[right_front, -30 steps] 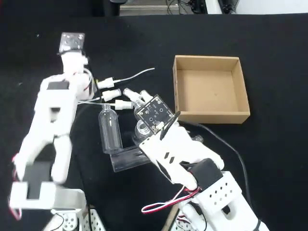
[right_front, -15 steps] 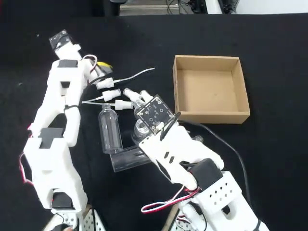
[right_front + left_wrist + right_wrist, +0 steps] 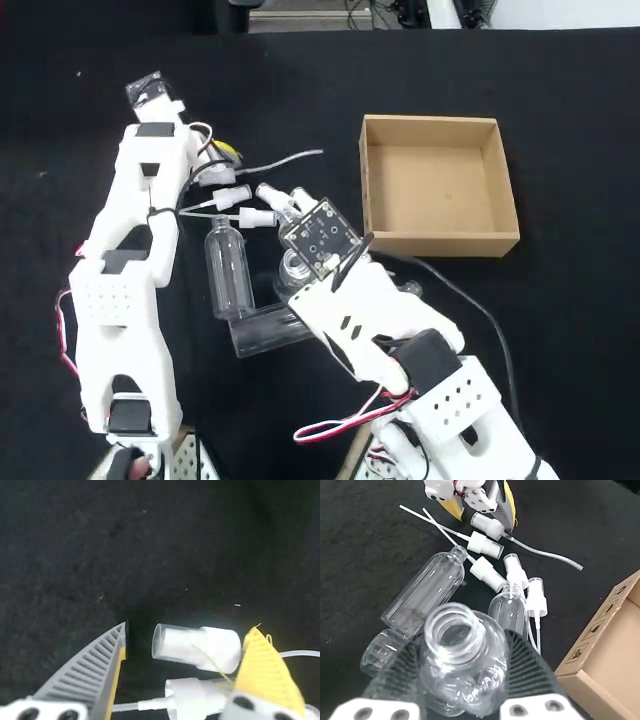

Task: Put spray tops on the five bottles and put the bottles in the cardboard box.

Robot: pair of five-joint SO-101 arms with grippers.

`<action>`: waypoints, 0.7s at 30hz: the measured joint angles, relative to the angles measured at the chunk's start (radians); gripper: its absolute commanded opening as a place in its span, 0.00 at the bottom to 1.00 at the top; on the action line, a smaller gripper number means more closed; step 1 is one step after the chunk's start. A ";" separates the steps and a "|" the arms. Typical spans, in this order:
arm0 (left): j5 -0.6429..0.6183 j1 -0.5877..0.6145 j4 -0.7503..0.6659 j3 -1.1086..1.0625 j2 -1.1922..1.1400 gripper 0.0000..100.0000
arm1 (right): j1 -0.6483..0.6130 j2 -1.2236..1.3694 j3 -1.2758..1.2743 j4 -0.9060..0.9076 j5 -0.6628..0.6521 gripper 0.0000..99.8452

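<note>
While your right gripper (image 3: pixel 466 636) was clamped on an upright, uncapped bottle (image 3: pixel 462 672) close to the arms, you were at the opening step: fetching a top for it. A loose bottle (image 3: pixel 227 270) lay just beside it, also uncapped. Farther out, your left gripper (image 3: pixel 189 630) stood open over the heap of spray tops (image 3: pixel 232 196), its jaws on either side of one top (image 3: pixel 197 647) lying on the table, not yet pinched. Next, I judge, you needed to close on that top, lift its tube free of the others, and thread it into the held neck. Beyond, the box (image 3: pixel 440 243) sat well apart, with no bottle boxed yet.
</note>
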State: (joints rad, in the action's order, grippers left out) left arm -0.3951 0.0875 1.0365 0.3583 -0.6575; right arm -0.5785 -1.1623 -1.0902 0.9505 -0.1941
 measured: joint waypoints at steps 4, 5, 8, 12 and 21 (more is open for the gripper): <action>0.094 0.000 0.017 0.060 -0.043 0.27 | 0.000 0.000 0.000 0.000 0.000 0.01; 0.110 0.000 0.020 0.072 -0.052 0.24 | 0.000 0.000 0.000 0.000 0.000 0.01; 0.160 0.000 0.021 0.083 -0.060 0.17 | 0.000 0.000 0.000 0.000 0.000 0.01; 0.195 0.005 0.021 0.095 -0.061 0.16 | 0.000 0.000 0.000 0.000 0.000 0.01; 0.204 0.117 0.063 0.259 -0.063 0.16 | 0.000 0.000 0.000 0.000 0.000 0.01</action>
State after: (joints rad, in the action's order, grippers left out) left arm -0.1910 0.2041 1.0994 0.6176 -0.7204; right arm -0.5785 -1.1623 -1.0902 0.9505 -0.1941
